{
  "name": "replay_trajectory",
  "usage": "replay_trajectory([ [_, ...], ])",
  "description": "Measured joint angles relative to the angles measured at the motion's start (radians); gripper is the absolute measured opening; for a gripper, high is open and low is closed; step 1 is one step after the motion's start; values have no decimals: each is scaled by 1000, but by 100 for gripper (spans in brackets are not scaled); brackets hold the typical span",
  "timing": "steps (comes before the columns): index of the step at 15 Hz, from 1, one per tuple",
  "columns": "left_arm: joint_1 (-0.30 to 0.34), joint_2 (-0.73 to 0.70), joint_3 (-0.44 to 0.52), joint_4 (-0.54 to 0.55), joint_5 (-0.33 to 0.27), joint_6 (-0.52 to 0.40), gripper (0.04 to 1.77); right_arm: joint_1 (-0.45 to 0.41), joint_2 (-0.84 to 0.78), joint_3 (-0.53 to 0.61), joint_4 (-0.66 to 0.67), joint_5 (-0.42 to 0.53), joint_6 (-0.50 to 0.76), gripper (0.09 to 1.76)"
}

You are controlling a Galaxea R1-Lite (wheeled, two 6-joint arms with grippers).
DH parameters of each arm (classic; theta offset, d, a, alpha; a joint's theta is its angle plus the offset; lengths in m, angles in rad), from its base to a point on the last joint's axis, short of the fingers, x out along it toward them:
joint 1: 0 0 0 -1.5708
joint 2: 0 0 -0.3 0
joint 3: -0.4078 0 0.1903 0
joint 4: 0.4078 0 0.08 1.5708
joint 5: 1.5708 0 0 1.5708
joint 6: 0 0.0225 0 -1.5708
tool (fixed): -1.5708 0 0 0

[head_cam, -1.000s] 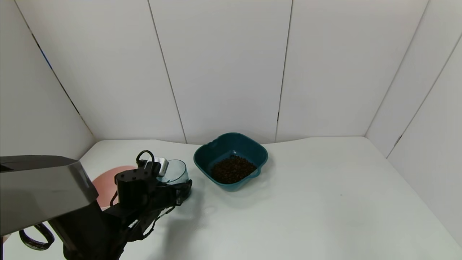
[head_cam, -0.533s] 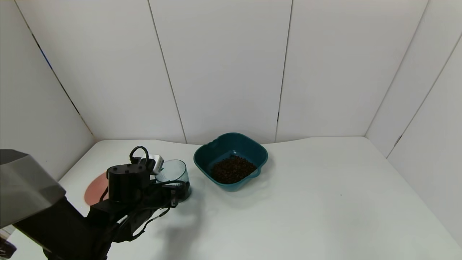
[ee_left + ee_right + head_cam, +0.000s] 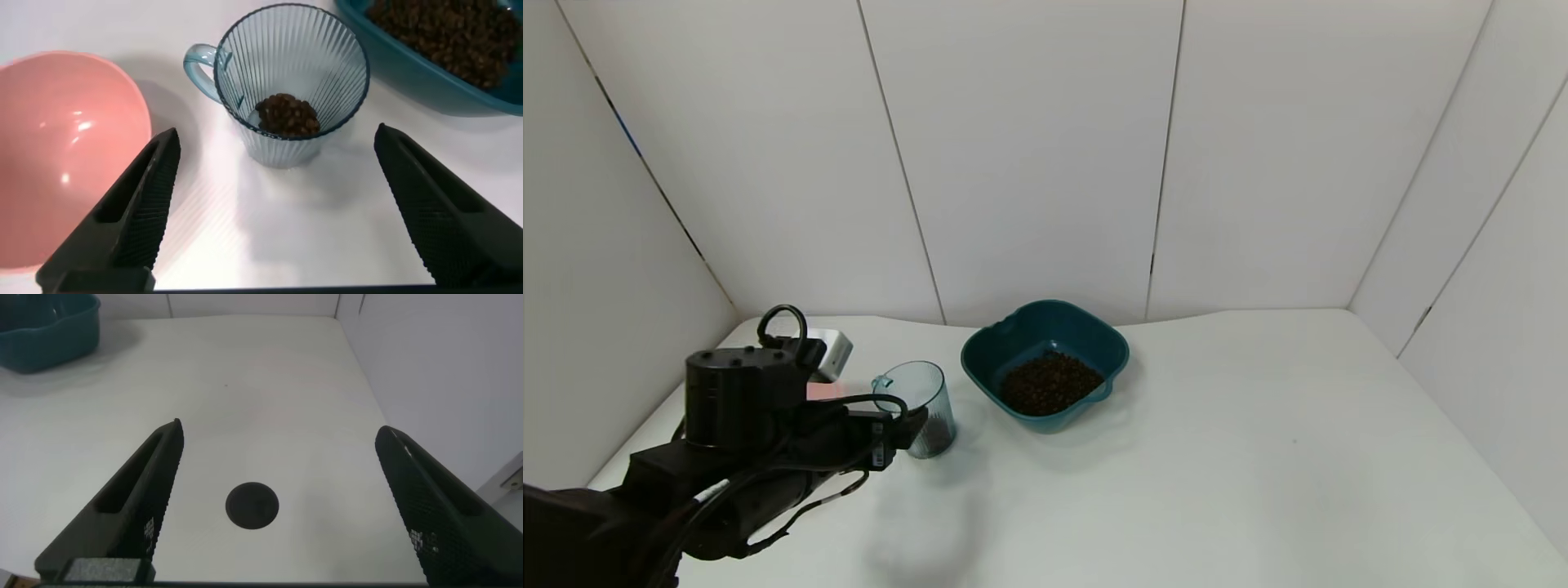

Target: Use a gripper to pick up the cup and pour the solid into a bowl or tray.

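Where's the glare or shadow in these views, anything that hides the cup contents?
Left wrist view: bright glints on the pink bowl; the cup is sharp, solid plainly visible, with the left tool open.
Head view: soft shadow beside the cup on the table.
Right wrist view: no glare; right tool open.

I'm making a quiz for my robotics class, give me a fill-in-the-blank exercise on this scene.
1. The left gripper has its jaws ____, with the cup standing beyond their tips, untouched.
2. The cup stands ____ on the table.
3. Most of the solid lies in the ____ bowl.
4. Beside the cup sits an empty ____ bowl.

Missing words: open; upright; teal; pink
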Motion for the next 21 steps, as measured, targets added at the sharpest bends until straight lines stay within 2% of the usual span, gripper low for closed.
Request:
replay_trajectory([
  [6, 8, -243, 16, 163, -1, 2, 171, 0, 0, 0, 0, 0, 0, 171],
  [9, 7, -384, 37, 253, -31, 11, 171, 0, 0, 0, 0, 0, 0, 171],
  [18, -1, -839, 70, 531, -56, 85, 171, 0, 0, 0, 0, 0, 0, 171],
  [21, -1, -1021, 71, 669, -54, 110, 172, 0, 0, 0, 0, 0, 0, 171],
])
